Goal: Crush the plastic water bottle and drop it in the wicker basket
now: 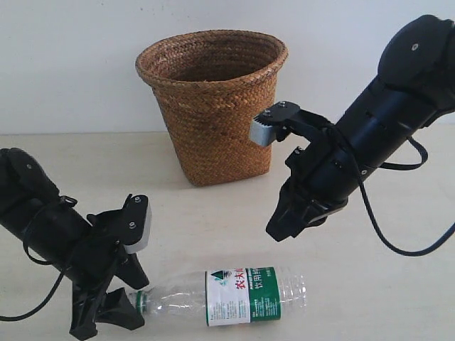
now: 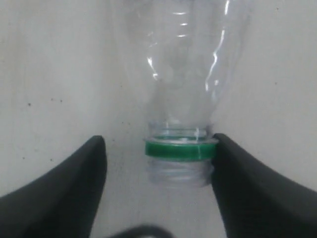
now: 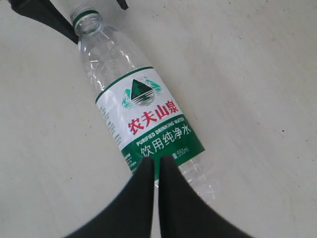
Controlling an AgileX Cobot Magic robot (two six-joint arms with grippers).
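Observation:
The plastic water bottle (image 1: 242,295) lies on its side near the table's front edge, uncrushed, its white-and-green label with red characters facing up. Its mouth shows bare threads and a green collar ring (image 2: 181,149); I see no cap on it. My left gripper (image 1: 138,302) is open with the neck between its fingers, and one finger (image 2: 233,168) touches the ring. My right gripper (image 1: 279,231) hangs shut and holding nothing a little above the bottle's (image 3: 143,119) labelled end. The wicker basket (image 1: 213,106) stands upright at the back, behind the right arm.
A pale tabletop (image 1: 213,220) spreads between basket and bottle, with a white wall behind. The right arm's cable (image 1: 398,234) loops down at the right. The left arm's cable (image 1: 39,302) trails along the front left edge.

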